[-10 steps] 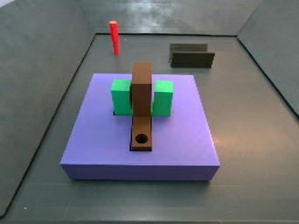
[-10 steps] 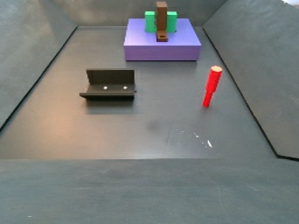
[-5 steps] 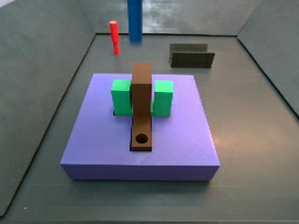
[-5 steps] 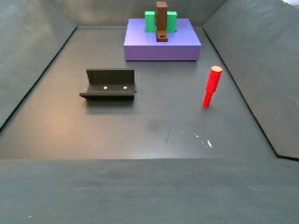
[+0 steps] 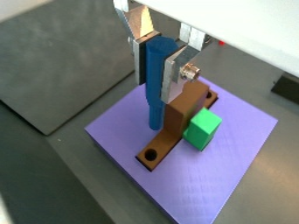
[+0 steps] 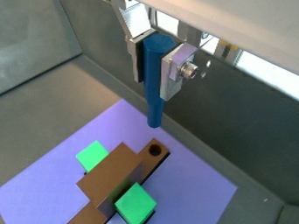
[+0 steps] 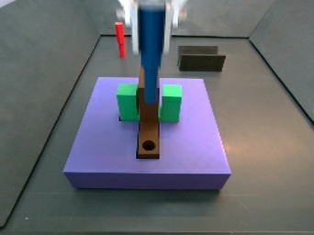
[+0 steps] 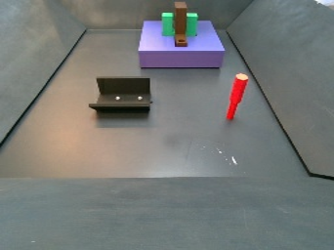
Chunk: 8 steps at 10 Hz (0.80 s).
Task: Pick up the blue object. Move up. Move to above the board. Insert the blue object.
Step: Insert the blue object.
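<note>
My gripper [image 5: 156, 63] is shut on the blue object [image 5: 153, 83], a long blue peg held upright; both also show in a wrist view [image 6: 152, 74]. The peg hangs above the purple board [image 7: 190, 138]. On the board lies a brown bar [image 7: 149, 106] with a round hole [image 7: 150, 145] near its end, flanked by green blocks [image 7: 127, 102]. In a wrist view the peg's lower tip is a little above and short of the hole [image 6: 153, 151]. In a side view the peg [image 7: 150, 50] and gripper [image 7: 150, 13] look blurred over the bar's far half. The gripper is out of the side view that shows the board [image 8: 196, 51] far off.
A red peg [image 7: 120, 39] stands upright on the floor beyond the board; it also shows in a side view [image 8: 236, 96]. The dark fixture [image 7: 201, 60] stands at the back, also seen in a side view [image 8: 123, 94]. Grey walls enclose the floor.
The gripper with the blue peg has come into the side view from the back and now hangs over the board's brown bar. Nothing else has moved.
</note>
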Available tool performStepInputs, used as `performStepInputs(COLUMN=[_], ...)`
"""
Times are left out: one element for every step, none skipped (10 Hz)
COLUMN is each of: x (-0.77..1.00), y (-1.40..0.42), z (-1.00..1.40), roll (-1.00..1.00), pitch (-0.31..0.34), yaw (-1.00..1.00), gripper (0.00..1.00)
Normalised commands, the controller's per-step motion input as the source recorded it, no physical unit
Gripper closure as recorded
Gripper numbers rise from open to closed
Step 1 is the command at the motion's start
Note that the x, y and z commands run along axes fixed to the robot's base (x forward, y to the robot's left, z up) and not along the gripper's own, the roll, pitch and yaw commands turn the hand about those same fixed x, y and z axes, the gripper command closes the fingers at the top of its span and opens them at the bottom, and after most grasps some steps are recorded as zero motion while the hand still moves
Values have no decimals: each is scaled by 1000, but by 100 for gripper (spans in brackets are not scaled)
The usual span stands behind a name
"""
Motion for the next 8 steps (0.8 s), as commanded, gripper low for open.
performStepInputs(x=[89, 97, 54, 17, 0, 0, 0, 0], y=[-74, -146, -154, -143, -51, -20, -20, -29], z=[-429, -374, -426, -411, -434, -417, -380, -354], roll=[317, 343, 276, 186, 16, 0, 0, -7], pitch=[0, 0, 0, 0, 0, 0, 0, 0], yaw=[-3, 0, 0, -23, -3, -20, -23, -23], gripper=[100, 100, 100, 100, 100, 100, 100, 100])
